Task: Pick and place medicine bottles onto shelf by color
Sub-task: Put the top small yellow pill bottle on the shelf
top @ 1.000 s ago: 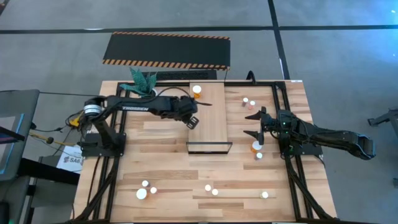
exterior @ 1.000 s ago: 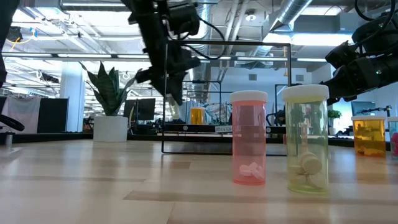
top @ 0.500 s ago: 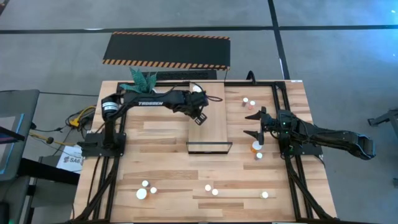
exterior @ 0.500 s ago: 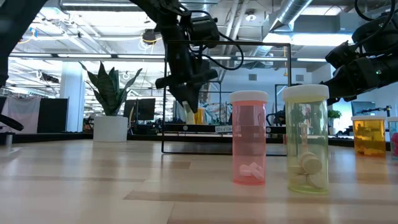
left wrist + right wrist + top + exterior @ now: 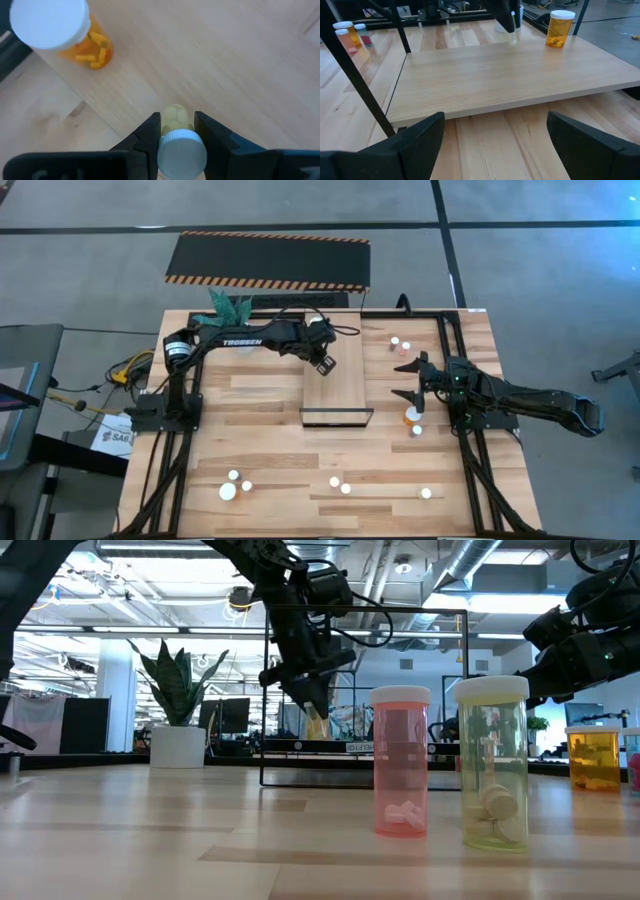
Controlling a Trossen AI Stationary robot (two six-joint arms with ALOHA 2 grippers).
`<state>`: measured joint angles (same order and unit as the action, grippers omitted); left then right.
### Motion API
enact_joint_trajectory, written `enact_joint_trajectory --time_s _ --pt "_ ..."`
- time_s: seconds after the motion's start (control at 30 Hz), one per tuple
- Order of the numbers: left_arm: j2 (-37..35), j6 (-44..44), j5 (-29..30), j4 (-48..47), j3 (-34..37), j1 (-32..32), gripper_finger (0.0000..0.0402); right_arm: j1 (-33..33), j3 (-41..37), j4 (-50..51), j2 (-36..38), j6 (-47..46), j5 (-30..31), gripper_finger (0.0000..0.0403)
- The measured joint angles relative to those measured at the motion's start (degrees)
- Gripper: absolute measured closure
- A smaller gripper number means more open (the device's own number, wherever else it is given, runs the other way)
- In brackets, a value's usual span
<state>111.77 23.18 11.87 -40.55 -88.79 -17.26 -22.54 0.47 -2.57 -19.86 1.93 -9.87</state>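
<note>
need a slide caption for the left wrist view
Left end effector holding a yellowish bottle over the shelf, beside an orange bottle.

Counted from my station: two arms, left arm (image 5: 240,342) and right arm (image 5: 520,400); one shelf (image 5: 335,385); one plant (image 5: 230,308); one mat (image 5: 270,260). Medicine bottles (image 5: 227,491): ten on the tabletop, plus one orange bottle (image 5: 75,37) and one yellowish bottle (image 5: 176,120) at the shelf.

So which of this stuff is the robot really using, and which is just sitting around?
For the job:
- yellowish bottle, held by the left gripper over the shelf
- orange bottle, standing on the shelf
- pink bottle and other bottles waiting on the table

Just sitting around:
- potted plant
- black mat
</note>
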Motion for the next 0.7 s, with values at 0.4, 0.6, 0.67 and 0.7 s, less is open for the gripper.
enact_joint_trajectory --time_s 0.4,0.6,0.67,0.7 --pt "1.68 -0.03 -0.72 0.68 -0.11 -1.64 0.0313 0.0 0.0 0.01 0.0 0.0 0.0 0.0029" --pt "1.68 -0.07 -1.05 0.74 -0.11 -2.38 0.0313 0.0 -0.01 0.0 0.0 0.0 0.0 0.0029" --pt "1.68 -0.07 -1.09 0.64 -0.11 -2.71 0.0313 0.0 0.0 0.0 0.0 0.0 0.0 0.0029" --pt "1.68 -0.07 -1.08 0.61 -0.11 -2.86 0.0313 0.0 0.0 0.01 0.0 0.0 0.0 0.0029"
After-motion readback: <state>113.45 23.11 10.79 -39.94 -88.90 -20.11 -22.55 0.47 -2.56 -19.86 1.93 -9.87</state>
